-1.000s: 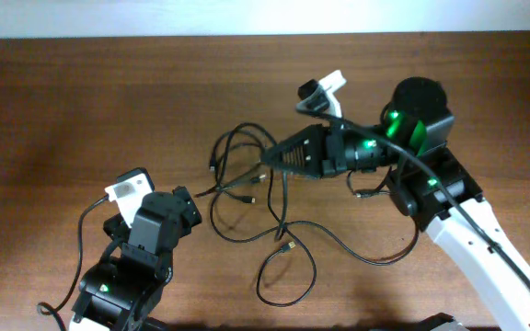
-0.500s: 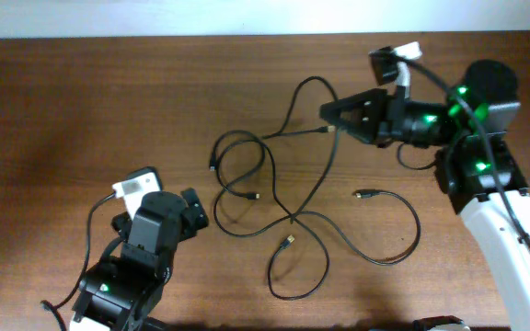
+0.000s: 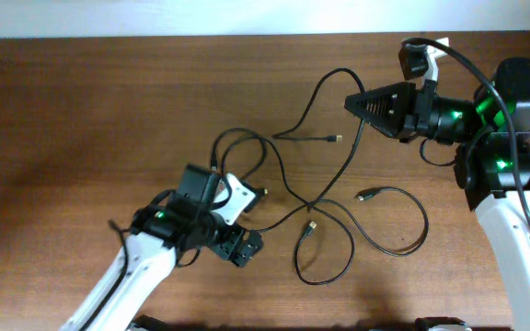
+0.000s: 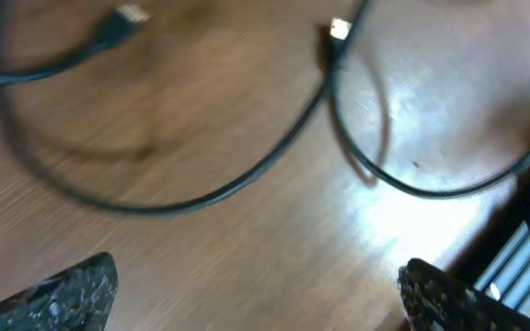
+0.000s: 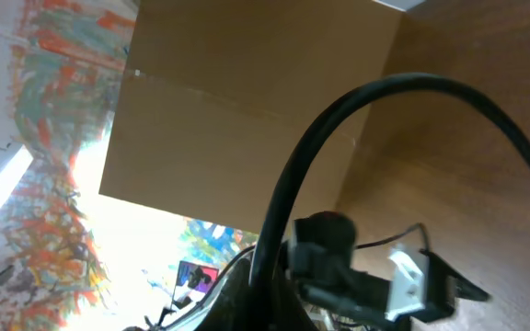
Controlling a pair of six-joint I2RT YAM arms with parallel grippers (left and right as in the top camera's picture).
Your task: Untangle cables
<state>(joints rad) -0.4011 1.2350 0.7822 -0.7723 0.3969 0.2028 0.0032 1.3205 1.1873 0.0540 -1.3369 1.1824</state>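
L gripper (image 3: 243,249): fingers (image 4: 79,289) spread wide, nothing betw them, low over table (image 3: 81,119)
R gripper (image 3: 351,100): pinches one cable (image 5: 403,82), lifted off wood
Cables (image 3: 309,202): loose loops mid-table, plug ends apart
Room: bare wood left of cables; far edge near R gripper

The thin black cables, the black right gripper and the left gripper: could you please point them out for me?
thin black cables (image 3: 309,204), overhead view, where the strands cross.
right gripper (image 3: 349,101), overhead view, at its fingertips.
left gripper (image 4: 258,268), left wrist view, midway between open fingertips.
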